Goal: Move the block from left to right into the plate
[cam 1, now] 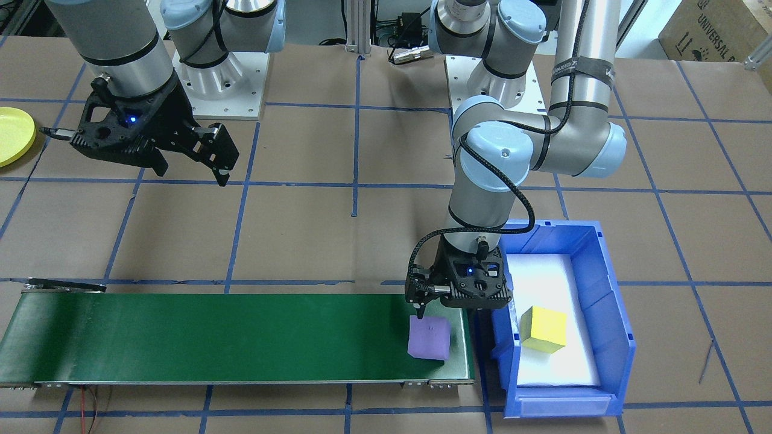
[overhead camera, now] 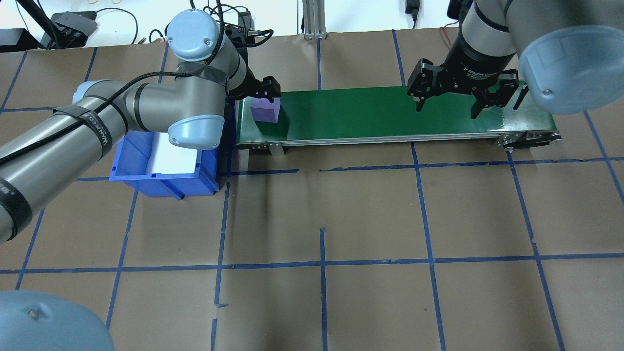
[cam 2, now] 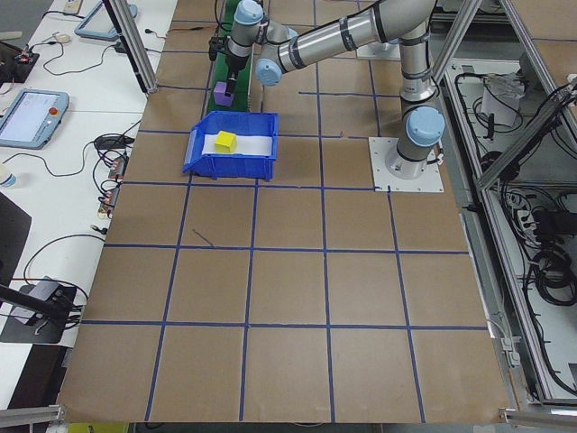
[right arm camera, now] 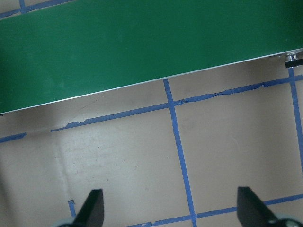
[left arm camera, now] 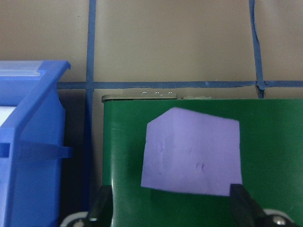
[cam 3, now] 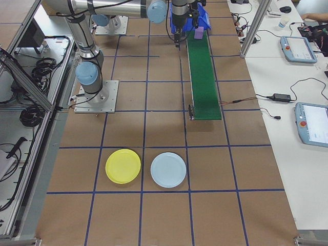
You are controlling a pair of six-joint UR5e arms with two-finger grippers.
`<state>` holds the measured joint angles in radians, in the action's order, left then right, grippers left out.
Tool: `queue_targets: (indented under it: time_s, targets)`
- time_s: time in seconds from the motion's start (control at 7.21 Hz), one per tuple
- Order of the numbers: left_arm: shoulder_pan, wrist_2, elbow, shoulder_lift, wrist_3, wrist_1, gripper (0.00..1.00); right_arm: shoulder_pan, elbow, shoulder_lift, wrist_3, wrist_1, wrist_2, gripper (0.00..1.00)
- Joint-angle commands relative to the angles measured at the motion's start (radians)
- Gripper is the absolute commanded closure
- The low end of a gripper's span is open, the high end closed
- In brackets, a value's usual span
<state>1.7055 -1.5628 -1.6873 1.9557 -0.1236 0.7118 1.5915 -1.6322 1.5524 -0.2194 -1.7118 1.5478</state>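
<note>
A purple block (cam 1: 429,337) (overhead camera: 265,109) (left arm camera: 191,153) rests on the green conveyor belt (cam 1: 211,334) at the end beside the blue bin. My left gripper (left arm camera: 171,205) (cam 1: 431,313) hovers just over it, open, with one finger on each side of the block's near edge. Far along the belt, my right gripper (overhead camera: 446,112) (cam 1: 193,176) (right arm camera: 171,208) hangs open and empty above the table beside the belt. The yellow plate (cam 3: 123,166) (cam 1: 12,135) lies on the table on my right side, well away from both grippers.
The blue bin (cam 1: 609,289) (cam 2: 230,167) next to the belt holds a yellow block (cam 1: 544,328) on white padding. Beside the yellow plate lies a light blue plate (cam 3: 168,169). Brown paper with blue tape lines covers the table.
</note>
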Motion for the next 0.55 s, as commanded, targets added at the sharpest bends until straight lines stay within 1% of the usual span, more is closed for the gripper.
queue_targets:
  time_s: [0.0, 0.14, 0.28, 0.42]
  targets:
    - [-0.006, -0.073, 0.005, -0.081, 0.132, 0.043, 0.0, -0.002, 0.0, 0.0, 0.0, 0.0, 0.0, 0.0]
    - [-0.021, -0.097, 0.009, -0.14, 0.186, 0.142, 0.0, -0.005, 0.0, 0.0, 0.0, 0.001, 0.002, 0.0]
    - [-0.074, -0.094, 0.009, -0.18, 0.235, 0.22, 0.0, -0.004, 0.0, 0.0, 0.0, 0.0, 0.002, 0.0]
    - [-0.149, -0.085, 0.005, -0.185, 0.334, 0.251, 0.0, -0.005, 0.0, 0.0, 0.0, 0.0, 0.002, 0.0]
